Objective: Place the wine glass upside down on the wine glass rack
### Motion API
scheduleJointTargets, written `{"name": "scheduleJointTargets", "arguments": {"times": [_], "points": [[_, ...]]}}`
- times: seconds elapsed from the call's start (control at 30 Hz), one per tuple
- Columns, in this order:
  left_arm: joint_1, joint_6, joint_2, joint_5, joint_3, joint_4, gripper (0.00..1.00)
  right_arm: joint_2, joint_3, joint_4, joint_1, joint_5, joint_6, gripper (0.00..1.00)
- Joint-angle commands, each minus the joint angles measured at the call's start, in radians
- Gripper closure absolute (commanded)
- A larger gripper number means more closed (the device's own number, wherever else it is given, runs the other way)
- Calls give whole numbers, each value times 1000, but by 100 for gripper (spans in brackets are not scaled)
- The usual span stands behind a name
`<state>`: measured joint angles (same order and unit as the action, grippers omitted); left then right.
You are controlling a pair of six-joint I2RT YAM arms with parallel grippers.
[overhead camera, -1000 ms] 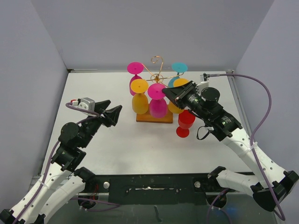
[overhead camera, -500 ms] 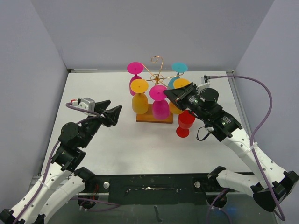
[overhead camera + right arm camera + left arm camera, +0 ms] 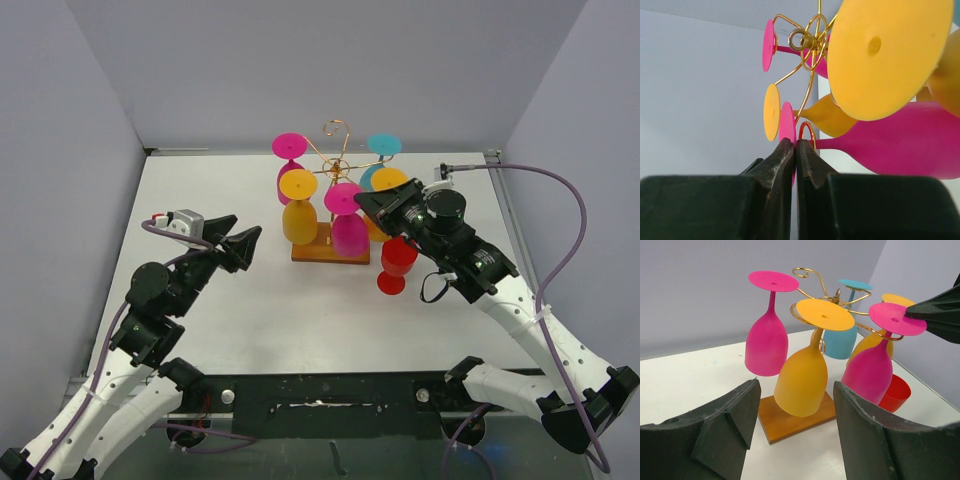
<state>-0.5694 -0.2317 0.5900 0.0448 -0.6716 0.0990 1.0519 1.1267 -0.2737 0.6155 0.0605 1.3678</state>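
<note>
Fingers of my right gripper (image 3: 795, 145) are pinched together on the rim of the flat foot of the magenta wine glass (image 3: 349, 232), so I am gripping it. That glass hangs upside down at the front of the wine glass rack (image 3: 331, 255), bowl down over the wooden base, with its stem inside one of the curled gold wire arms just under the foot. Around it on the rack hang an orange glass (image 3: 298, 212) to the left, a pink glass (image 3: 289, 160) behind that, and a teal glass (image 3: 381, 152) at the back right. A red glass (image 3: 396, 262) stands upright on the bench (image 3: 230, 310) just right of the base, below my right wrist. My left gripper (image 3: 240, 231) hovers with its jaws apart, empty, well left of the rack and pointing towards it.
</note>
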Motion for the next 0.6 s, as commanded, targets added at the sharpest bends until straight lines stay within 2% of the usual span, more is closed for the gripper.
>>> {"name": "scheduleJointTargets", "arguments": {"times": [0.0, 0.27, 0.57], "points": [[3, 0, -9, 7, -8, 32, 42, -19, 1, 22, -2, 45, -2, 98], [4, 0, -10, 9, -8, 30, 41, -9, 1, 13, -3, 54, -7, 85], [3, -3, -10, 8, -9, 28, 41, -45, -14, 14, -3, 67, -5, 57]]}}
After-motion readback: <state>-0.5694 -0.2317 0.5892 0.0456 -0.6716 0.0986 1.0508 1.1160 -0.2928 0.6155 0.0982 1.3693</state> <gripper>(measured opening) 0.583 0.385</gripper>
